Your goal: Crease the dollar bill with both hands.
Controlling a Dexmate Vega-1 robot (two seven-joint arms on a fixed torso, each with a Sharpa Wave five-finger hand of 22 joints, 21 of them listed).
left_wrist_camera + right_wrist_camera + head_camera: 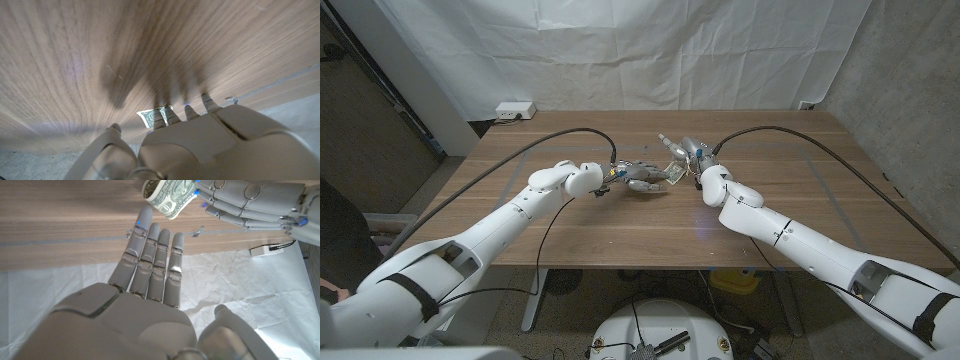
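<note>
A white cloth backdrop [620, 50] hangs behind the wooden worktop [520, 230], and a small white box [515, 111] sits at the worktop's far left edge. Both arms reach in to meet near the worktop's middle. The left robot hand [638, 175] is open at the dollar bill [673, 174], its fingertips at the paper's edge; from the left wrist view part of the bill is hidden behind them, and the thumb stands apart from it. In the right wrist view the bill [169, 196] appears curled or partly folded beside the left robot hand's fingertips [220, 200] — its far end is cut off by the picture's edge. The right robot hand [695, 157] is just beside the bill, fingers [150, 255] straight, close together, holding nothing, their tips near the paper but apart from it.
</note>
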